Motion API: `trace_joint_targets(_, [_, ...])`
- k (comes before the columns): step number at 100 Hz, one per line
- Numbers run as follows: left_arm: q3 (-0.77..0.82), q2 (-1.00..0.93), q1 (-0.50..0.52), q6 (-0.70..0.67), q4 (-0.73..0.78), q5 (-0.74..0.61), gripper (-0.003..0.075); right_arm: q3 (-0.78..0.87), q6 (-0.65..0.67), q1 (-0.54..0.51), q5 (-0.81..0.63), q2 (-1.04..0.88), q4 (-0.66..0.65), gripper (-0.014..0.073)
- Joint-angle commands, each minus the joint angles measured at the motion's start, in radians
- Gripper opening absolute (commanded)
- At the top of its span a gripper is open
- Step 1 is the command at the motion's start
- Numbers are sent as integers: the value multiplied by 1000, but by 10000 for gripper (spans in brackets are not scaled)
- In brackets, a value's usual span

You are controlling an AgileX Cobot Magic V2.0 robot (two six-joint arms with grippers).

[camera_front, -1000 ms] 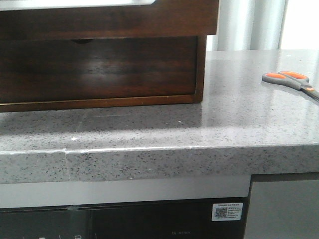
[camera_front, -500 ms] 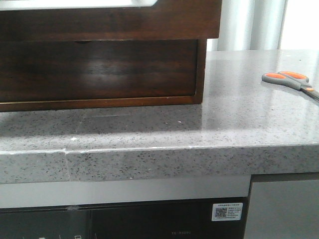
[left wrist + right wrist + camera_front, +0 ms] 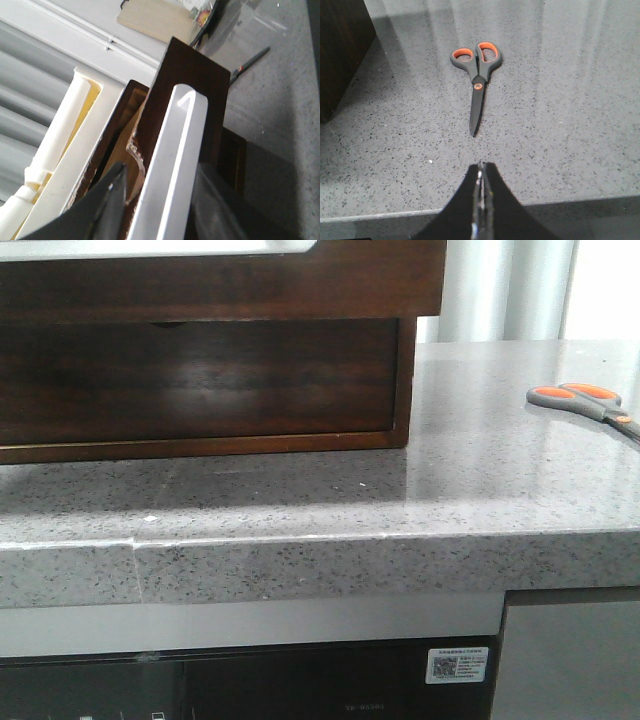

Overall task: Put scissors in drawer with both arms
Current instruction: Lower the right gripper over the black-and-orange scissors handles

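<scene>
The scissors [image 3: 590,403] lie flat at the far right of the grey counter, apart from everything; their orange-lined loops show in the right wrist view [image 3: 476,82], with the blades pointing toward my right gripper [image 3: 481,166]. That gripper is shut and empty, hovering near the counter's front edge. The drawer [image 3: 220,285] is the upper dark-brown front with a whitish band, standing out from the cabinet at the upper left. My left gripper [image 3: 160,172] straddles the drawer's white top edge [image 3: 175,150], one finger [image 3: 112,200] inside and one outside, open around it. The front view shows neither gripper.
Below the pulled drawer sits a second dark drawer front with a half-round notch [image 3: 200,380]. The counter's front edge [image 3: 320,540] runs across, with a dark appliance and a sticker [image 3: 458,665] under it. A cream plastic part [image 3: 65,135] lies behind the cabinet.
The upper drawer front has come slightly further out toward the camera. The scissors have not moved.
</scene>
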Motion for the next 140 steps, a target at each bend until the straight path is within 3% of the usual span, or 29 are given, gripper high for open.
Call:
trace_joint_targets(1, [-25,-6,-9,-54,-118,-78,277,-30,-5,1,-68,13,0,-116])
trace_joint_targets(41, [-25,-102,-9,-77,-470,-95,269,-210,-28,1,44,76,-4,-116])
trace_joint_targets(56, [-25,-136,-9,-190,-571,-7,244,-346,-47,1,139,217,-4,-74])
trace_joint_targets(75, [-25,-191,-9,-204,-576,116,244,-524,-47,1,239,412,-2,177])
trace_joint_targets(85, [-25,-222,-9,-204,-576,162,244,-612,-47,1,302,516,-2,252])
trace_joint_targets(116, [-25,-315,-9,-229,-618,271,244,-915,-77,1,536,850,-2,255])
trace_joint_targets(140, [-25,-344,-9,-229,-618,337,244,-1126,-86,1,626,1061,-4,255])
